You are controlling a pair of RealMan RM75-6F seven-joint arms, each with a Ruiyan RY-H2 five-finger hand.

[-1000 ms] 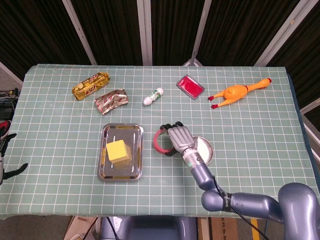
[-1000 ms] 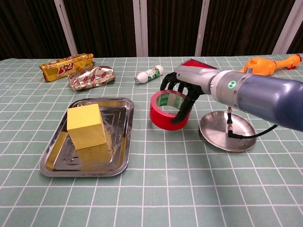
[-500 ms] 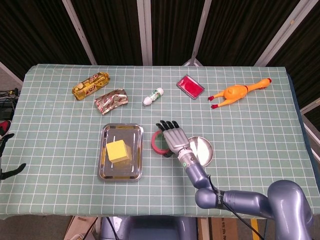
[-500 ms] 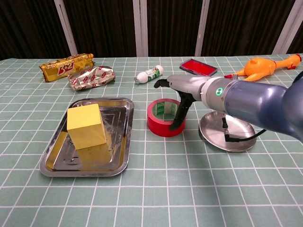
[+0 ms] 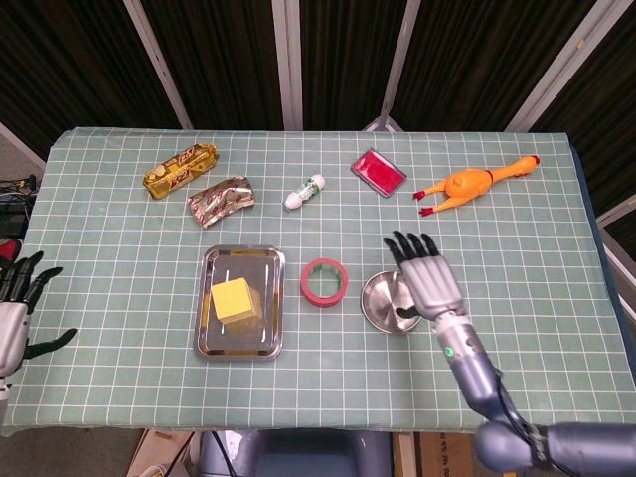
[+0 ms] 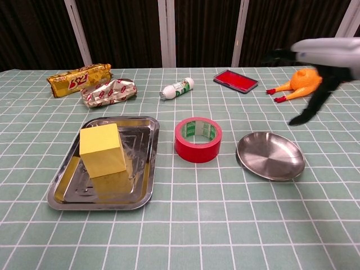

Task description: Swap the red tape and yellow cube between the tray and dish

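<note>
The right hand [image 5: 427, 280] hangs above the table [image 5: 517, 298] with its fingers spread and nothing in them, its palm over the right edge of the dish [image 5: 386, 301]; from the chest camera it shows only as a blurred grey and black shape at the upper right. The dish, a shallow round steel one, sits bare on the green checked cloth, and just to its left, apart from it, the red tape [image 6: 197, 139] lies flat on the table with its hole facing up. Left of the tape again is the rectangular steel tray [image 5: 216, 340], and the yellow cube [image 6: 102, 149] stands inside it toward the left side, its reflection showing in the metal. The left hand [image 5: 14, 316] is far off at the left edge of the head camera's view, over the table's edge, fingers apart and holding nothing. Along the far side of the table lie a gold snack packet [image 5: 180, 169], a crumpled silver wrapper [image 5: 220, 201], a small white bottle [image 5: 304, 191] on its side, a flat red case [image 5: 378, 172] and an orange rubber chicken [image 5: 473, 184], all well apart from the tray and dish.
</note>
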